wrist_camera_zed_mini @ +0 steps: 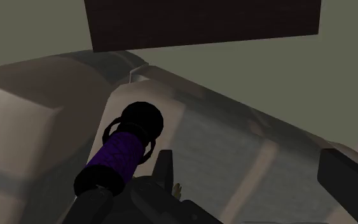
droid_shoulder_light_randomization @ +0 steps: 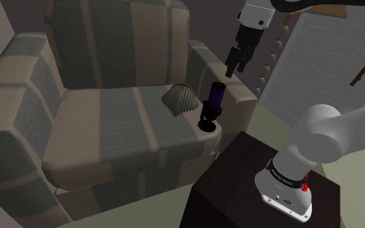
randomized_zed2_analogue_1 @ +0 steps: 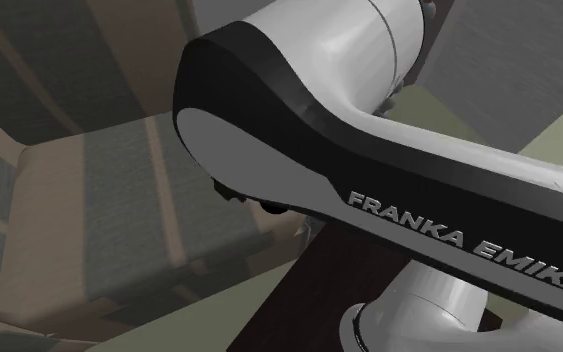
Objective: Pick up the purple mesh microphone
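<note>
Now, open gripper [droid_shoulder_light_randomization: 236, 63] above one purple microphone [droid_shoulder_light_randomization: 214, 97]

On the arm [randomized_zed2_analogue_1: 319, 40] one reads "FRANKA EMIKA" in pale letters. From the shoulder view's left come one striped armchair [droid_shoulder_light_randomization: 103, 120], one beige ribbed object [droid_shoulder_light_randomization: 179, 99] on its seat, then the microphone, upright near the seat's corner, just beside the armrest. The gripper hangs above it, fingers apart, touching nothing. One dark stand [droid_shoulder_light_randomization: 239, 175] is near the chair.

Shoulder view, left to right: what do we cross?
Striped armrest → ribbed beige object → purple microphone → tool → arm's base → brown stick on the wall. Dark stand left out: it spans several of these.
</note>
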### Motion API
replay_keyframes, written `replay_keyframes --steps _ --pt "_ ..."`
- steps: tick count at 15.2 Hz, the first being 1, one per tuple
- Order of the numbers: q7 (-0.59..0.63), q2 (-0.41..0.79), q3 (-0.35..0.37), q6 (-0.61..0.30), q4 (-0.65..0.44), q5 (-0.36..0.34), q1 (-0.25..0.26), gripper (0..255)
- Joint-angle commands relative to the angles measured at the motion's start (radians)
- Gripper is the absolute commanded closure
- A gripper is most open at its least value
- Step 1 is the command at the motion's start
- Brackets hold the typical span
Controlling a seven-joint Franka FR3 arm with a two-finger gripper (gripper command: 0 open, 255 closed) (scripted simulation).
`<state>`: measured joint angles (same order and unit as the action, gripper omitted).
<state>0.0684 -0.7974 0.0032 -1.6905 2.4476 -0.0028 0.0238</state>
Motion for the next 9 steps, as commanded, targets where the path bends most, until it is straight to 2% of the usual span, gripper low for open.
replay_keyframes --steps 1,9 --pt "0.0 0.0 0.0 0.0 0.0 0.0 0.0 0" --pt "-0.164 0.222 -0.135 -0.179 -0.032 -0.063 -0.037 0"
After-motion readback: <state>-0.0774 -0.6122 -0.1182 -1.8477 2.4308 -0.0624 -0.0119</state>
